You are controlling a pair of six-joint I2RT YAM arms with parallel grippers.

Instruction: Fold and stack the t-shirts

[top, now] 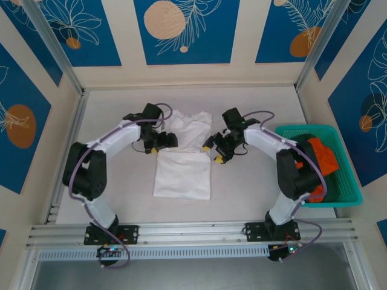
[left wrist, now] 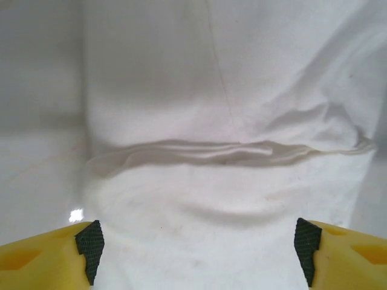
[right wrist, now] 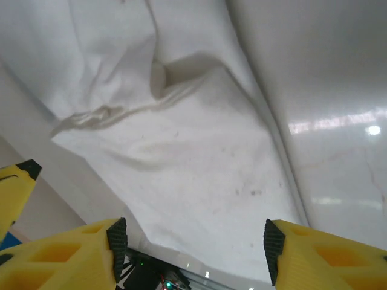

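Teal basket [top: 341,202] holds an orange t-shirt [top: 320,154], partly hidden by the right arm [top: 290,166]. Left gripper [left wrist: 198,248] and right gripper [right wrist: 195,243] gape empty over the white t-shirt [top: 181,172].

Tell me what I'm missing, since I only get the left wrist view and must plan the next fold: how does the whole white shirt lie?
Observer: Top view: the white t-shirt lies on the table, near part a flat rectangle, far part rumpled.
Operator: Where's the right claw?
Observer: The right claw hangs open at the shirt's right edge, holding nothing.
Operator: More shirts?
Observer: An orange t-shirt sits in the teal basket on the robot's right.
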